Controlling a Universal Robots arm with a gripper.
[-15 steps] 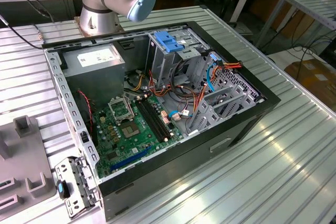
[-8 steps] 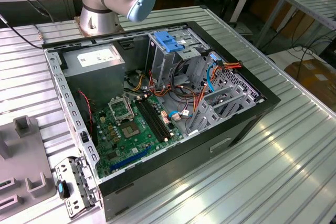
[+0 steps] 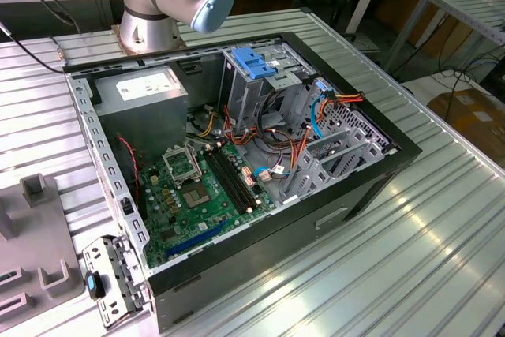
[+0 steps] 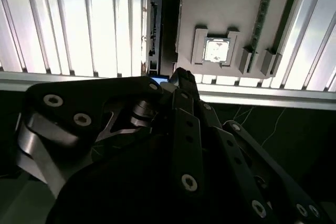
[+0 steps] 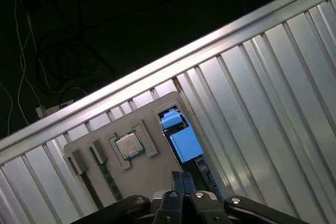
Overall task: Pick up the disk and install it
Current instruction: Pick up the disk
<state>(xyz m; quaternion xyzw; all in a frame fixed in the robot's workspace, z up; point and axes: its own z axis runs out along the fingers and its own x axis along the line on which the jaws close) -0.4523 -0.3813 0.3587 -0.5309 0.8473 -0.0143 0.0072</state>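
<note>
The tool (image 5: 182,176) hangs over the ribbed metal table (image 5: 273,103) with its fingers pressed together, gripping nothing. In the first wrist view the disk (image 5: 181,139) stands on edge against the side of the grey tray (image 5: 142,182), blue rail up. It lies below the tool, just ahead of its tips. The exterior view shows an open computer case (image 3: 371,187) on the table.

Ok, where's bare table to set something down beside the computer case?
The ribbed table is bare from the computer case toward the exterior view's right. On that view's left a grey fixture tray crowds it; cables and the motherboard fill the case.
</note>
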